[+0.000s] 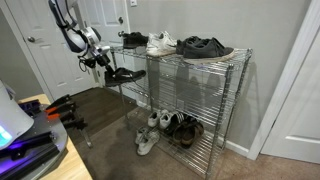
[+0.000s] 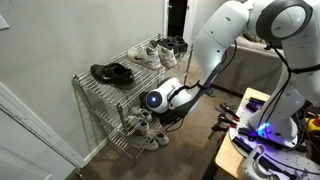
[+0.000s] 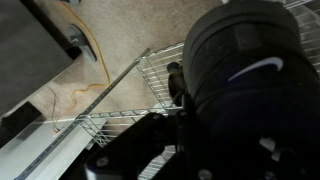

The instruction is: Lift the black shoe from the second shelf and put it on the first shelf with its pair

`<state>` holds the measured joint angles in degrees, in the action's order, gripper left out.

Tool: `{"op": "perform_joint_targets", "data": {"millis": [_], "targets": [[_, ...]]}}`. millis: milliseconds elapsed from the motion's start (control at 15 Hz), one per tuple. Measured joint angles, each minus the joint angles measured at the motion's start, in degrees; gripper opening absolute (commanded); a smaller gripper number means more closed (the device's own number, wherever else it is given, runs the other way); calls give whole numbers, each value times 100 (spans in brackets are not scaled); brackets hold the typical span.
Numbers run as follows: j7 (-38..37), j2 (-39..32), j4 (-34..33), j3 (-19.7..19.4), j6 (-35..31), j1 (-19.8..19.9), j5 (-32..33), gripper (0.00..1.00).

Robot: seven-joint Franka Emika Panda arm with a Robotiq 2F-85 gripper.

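the pincer is clenched on the black shoe, holding it at the open end of the second shelf, partly out past the rack's edge. its pair sits on the first shelf beside white sneakers and dark grey sneakers (the wrist view is mostly filled by the shoe).

The glossy black shoe juts level past the end of the second shelf, seemingly off the wire. Its pair stands on the first shelf above.
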<state>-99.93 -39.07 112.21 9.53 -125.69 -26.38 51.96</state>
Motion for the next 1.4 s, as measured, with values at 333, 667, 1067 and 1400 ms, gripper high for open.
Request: {"op": "perform_joint_targets", "data": {"millis": [333, 667, 1067, 1400], "targets": [[1065, 439, 402, 160, 1269, 0, -702, 4], [1966, 570, 451, 360, 2276, -9, -1163, 4], [2697, 1483, 549, 801, 3523, -213, -1683, 4], [2779, 2269, 297, 1077, 4988, -506, -1811, 4]]}}
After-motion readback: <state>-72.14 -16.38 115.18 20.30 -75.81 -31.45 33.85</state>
